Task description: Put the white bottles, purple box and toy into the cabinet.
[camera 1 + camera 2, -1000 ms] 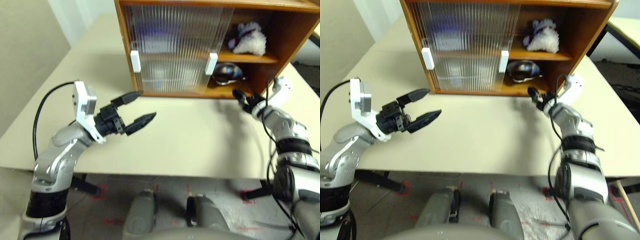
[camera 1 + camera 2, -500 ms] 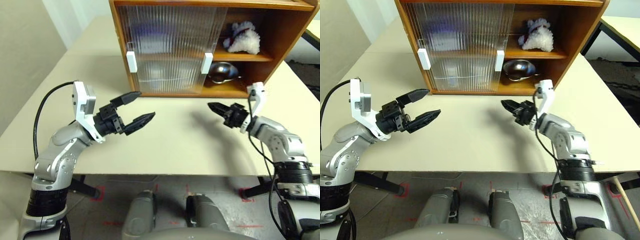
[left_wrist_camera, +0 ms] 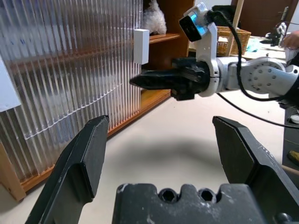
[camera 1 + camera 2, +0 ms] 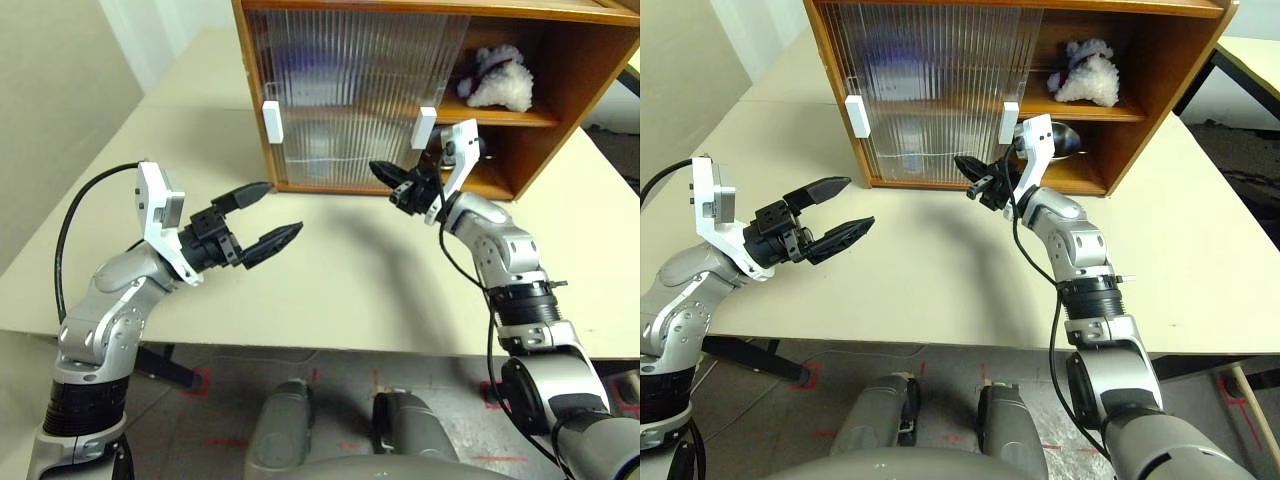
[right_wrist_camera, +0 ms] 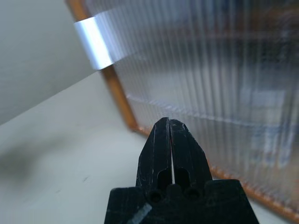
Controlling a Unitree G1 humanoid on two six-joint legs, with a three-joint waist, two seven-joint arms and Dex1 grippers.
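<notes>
Fronting ribbed translucent cabinet (image 4: 350,90), pinched right gripper (image 4: 383,177)

A: What is the room like?
B: A pale beige bench (image 4: 400,290) stands over a grey floor (image 4: 330,380) with red tape marks (image 4: 200,382).
A: And beyond it?
B: A woven basket (image 3: 230,41) sits on another table.

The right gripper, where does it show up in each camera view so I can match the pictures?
Left eye view: right gripper, jaws shut, before the cabinet's sliding door.
Right eye view: above centre, same door behind it.
Left wrist view: centre, pointing at the ribbed door.
Right wrist view: its own shut jaws rising toward the door.
Shared landmark: the white handle.
</notes>
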